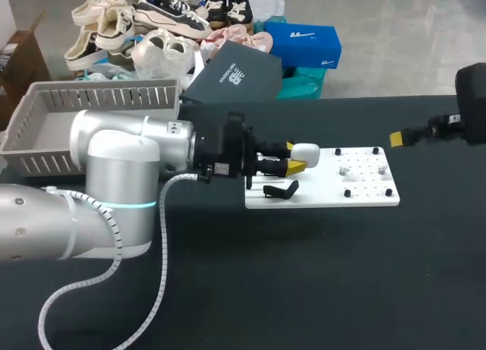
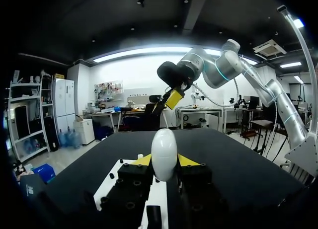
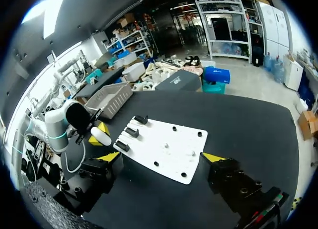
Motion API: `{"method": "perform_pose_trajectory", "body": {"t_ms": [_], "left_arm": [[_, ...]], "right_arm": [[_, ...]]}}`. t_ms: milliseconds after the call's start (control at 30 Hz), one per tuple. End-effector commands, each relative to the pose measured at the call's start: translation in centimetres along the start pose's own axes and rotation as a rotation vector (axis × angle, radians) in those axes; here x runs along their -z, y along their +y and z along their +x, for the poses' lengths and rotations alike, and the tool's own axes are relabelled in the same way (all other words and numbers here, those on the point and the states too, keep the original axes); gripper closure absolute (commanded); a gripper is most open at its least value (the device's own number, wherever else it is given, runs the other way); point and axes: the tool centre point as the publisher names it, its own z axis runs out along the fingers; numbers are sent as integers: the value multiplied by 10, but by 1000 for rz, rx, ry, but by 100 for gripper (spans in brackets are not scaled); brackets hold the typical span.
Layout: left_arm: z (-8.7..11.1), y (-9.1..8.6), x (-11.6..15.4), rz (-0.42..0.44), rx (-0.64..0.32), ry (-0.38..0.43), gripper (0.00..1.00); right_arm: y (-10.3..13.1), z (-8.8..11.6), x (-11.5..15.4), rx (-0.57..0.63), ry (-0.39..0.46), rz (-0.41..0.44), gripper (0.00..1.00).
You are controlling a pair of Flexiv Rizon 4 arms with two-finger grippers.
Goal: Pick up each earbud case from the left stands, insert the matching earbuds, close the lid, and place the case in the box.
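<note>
Gripping the earbud case [image 1: 306, 153] from both sides, the left gripper [image 1: 292, 162] has its yellow tips closed on it. In the head view it sits just right of centre frame, over the left end of the white board [image 1: 364, 194] and above the black stands [image 1: 281, 189]. The right gripper [image 3: 160, 158] hangs at the right edge of that view, fingers spread wide and holding nothing, well apart from the case.

Here's the worry: that case is a smooth, glossy white egg, rounded all over, and only two narrow tips pinch it near its lower half. A shell that slick could twist or squirt out of the pinch, I'd say, especially if the other arm pushes on it to work the lid. A drop from here would likely land on a stand or the board and bounce. I can't make out a seam, so whether the lid is open or closed is not clear.

Two small pale pieces [image 1: 344, 170] lie in the right half of the board among black pegs, probably the earbuds. They are tiny and rounded, so a slightly off-centre pinch could flick one away. With both arms meeting over one board, finger-to-finger contact is another hazard.

The board looks flat, matte and rigid, and the tabletop is dull black cloth. The stands are hard, angled black brackets. The box [image 1: 106, 86] at upper left is grey slatted plastic with upright walls, so the case must clear its rim.
</note>
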Motion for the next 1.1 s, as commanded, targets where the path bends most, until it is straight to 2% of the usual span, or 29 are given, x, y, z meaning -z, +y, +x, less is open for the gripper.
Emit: {"method": "perform_pose_trajectory", "body": {"t_ms": [33, 300, 500, 800, 1100], "left_arm": [[2, 6, -4, 13, 0, -1, 100], [3, 10, -6, 21, -1, -3, 100], [3, 10, -6, 21, -1, -3, 100], [3, 10, -6, 21, -1, -3, 100], [3, 10, -6, 21, -1, -3, 100]], "right_arm": [[20, 8, 14, 48, 9, -22, 0], [53, 14, 9, 136, 52, -95, 0], [71, 14, -8, 182, 86, -114, 0], [84, 12, -30, 187, 105, -127, 0], [96, 10, -52, 200, 127, -99, 0]]}}
